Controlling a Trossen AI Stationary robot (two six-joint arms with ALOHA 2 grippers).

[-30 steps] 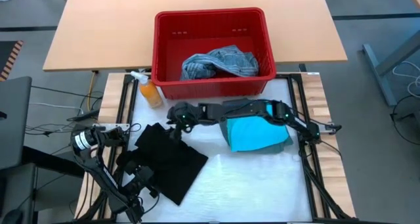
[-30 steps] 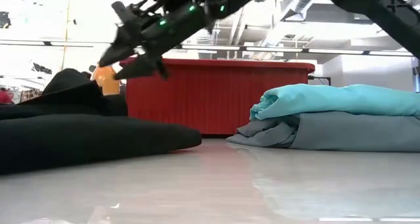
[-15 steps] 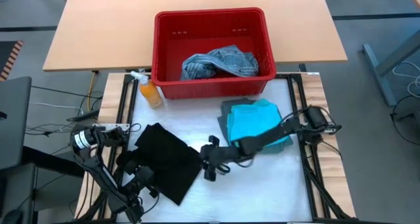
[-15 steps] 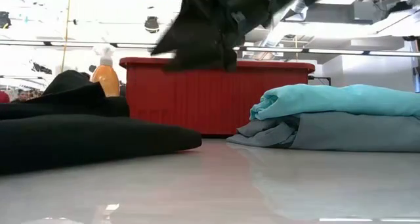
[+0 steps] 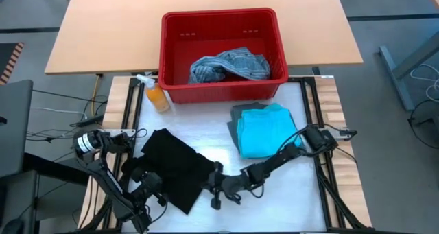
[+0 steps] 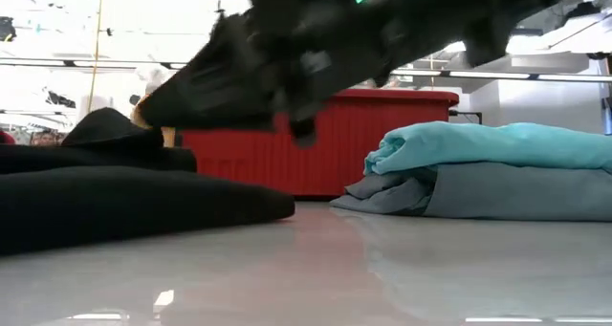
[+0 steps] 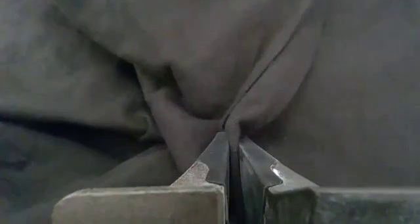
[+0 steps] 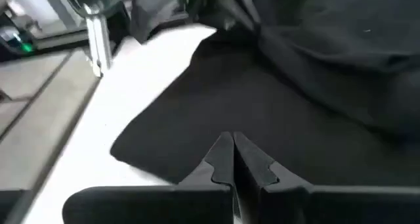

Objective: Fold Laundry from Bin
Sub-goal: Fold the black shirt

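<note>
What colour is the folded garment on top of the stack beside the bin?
Bright turquoise, lying on a grey-green one; the low view shows it best.

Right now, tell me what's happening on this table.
The robot is folding laundry. The left gripper is shut on a pinch of the black garment at the table's near left. The right gripper is at that garment's near right edge, fingers together over the cloth, though whether it has caught any is unclear. A turquoise garment lies folded on a grey-green one. One mottled blue-grey piece sits in the red bin, with an orange spray bottle beside it.
</note>
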